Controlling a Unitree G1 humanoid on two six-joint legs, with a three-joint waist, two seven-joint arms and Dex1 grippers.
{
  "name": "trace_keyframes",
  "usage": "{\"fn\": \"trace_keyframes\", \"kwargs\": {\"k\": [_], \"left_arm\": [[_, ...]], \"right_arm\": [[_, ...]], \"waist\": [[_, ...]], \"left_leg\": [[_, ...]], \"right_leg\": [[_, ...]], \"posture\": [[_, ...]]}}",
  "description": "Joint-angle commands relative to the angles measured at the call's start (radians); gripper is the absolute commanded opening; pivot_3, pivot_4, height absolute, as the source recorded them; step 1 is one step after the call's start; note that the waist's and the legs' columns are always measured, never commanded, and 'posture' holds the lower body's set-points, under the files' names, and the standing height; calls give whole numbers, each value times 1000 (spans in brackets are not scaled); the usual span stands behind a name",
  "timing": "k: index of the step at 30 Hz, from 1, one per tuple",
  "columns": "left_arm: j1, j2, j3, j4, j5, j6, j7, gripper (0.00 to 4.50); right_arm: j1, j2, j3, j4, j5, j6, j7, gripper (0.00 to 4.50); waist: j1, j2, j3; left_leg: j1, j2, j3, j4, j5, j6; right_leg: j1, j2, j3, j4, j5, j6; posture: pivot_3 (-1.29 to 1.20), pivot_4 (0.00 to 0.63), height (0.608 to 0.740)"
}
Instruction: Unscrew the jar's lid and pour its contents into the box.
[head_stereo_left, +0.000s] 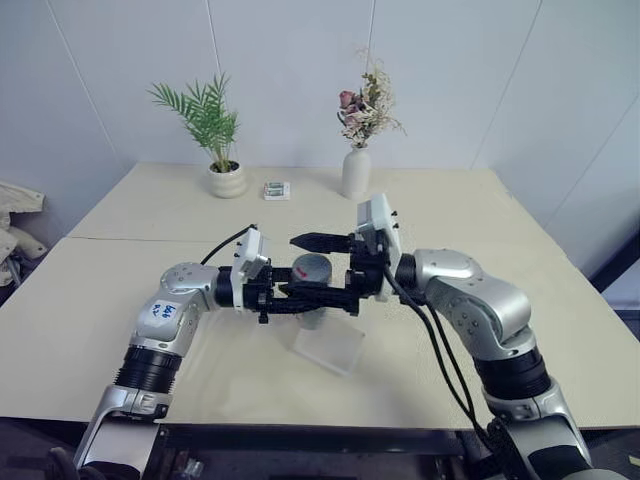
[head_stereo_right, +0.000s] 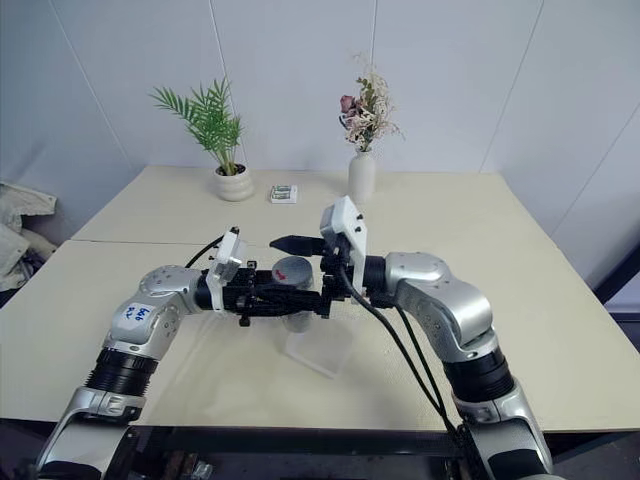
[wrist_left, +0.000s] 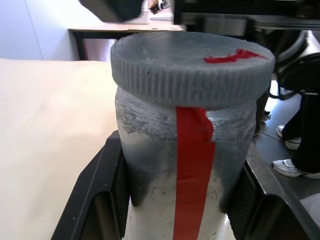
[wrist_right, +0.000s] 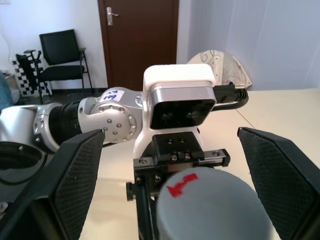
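Our left gripper (head_stereo_left: 300, 292) has its black fingers (wrist_left: 107, 200) pinching the jar (wrist_left: 175, 170) around its body, holding it upright above the desk (head_stereo_left: 120, 290), just over the box (head_stereo_left: 328, 348). Our right gripper (wrist_right: 170, 192) has its fingers (wrist_right: 75, 175) spread wide, one on each side of the lid (wrist_right: 210, 202), not yet touching it. We judge the risk to be a poor closing: if the right fingers catch the ribbed grey lid off-centre, the jar could twist in the left grip or slip down onto the clear box. The lid is on, so we cannot see the contents; the box looks empty. Two vases (head_stereo_left: 355, 172) stand well apart at the desk's far edge.
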Motion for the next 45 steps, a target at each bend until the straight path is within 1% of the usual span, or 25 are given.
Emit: {"fn": "trace_keyframes", "kwargs": {"k": [1,7,16,22,27,37,41,45], "left_arm": [[-28,-2,17,-8,-2,-17,5,2067],[-26,-10,14,-17,-2,-15,7,2067],[-16,-9,17,-26,-7,-16,11,2067],[-15,-4,23,-20,-9,-18,12,2067],[-13,0,25,-19,-10,-20,12,2067],[-19,-1,29,-4,-8,-26,0,2067],[-22,-2,32,1,-5,-28,-4,2067],[-21,-2,35,6,-3,-30,-6,2067]], "right_arm": [[-15,11,-6,-20,-16,1,-44,4485],[-43,29,0,47,-70,-29,-74,4485],[-50,17,-12,87,-101,-57,-61,4485],[-37,-36,-46,92,-101,-63,-43,4485],[0,-110,-82,93,-95,-73,-17,4485],[57,-228,-188,118,-50,-66,-8,4485],[84,-256,-216,110,-41,-59,6,4485],[103,-266,-254,59,23,-17,12,4485]], "waist": [[1,0,0],[-2,0,0],[-1,0,0],[-1,0,0],[0,0,0],[3,0,0],[-4,0,0],[-1,0,0]], "left_leg": [[0,0,0,0,0,0],[0,0,0,0,0,0],[0,0,0,0,0,0],[0,0,0,0,0,0],[0,0,0,0,0,0],[0,0,0,0,0,0],[0,0,1,0,0,0],[0,0,1,0,0,0]], "right_leg": [[0,0,0,0,0,0],[0,0,0,0,0,0],[0,0,0,0,0,0],[0,0,0,0,0,0],[0,0,0,0,0,0],[1,0,0,-1,0,0],[0,0,0,-1,0,0],[0,0,0,-1,0,0]], "posture": [[0,150,740],[0,150,740],[0,150,740],[0,150,740],[0,150,740],[0,150,740],[0,150,740],[0,150,740]]}}
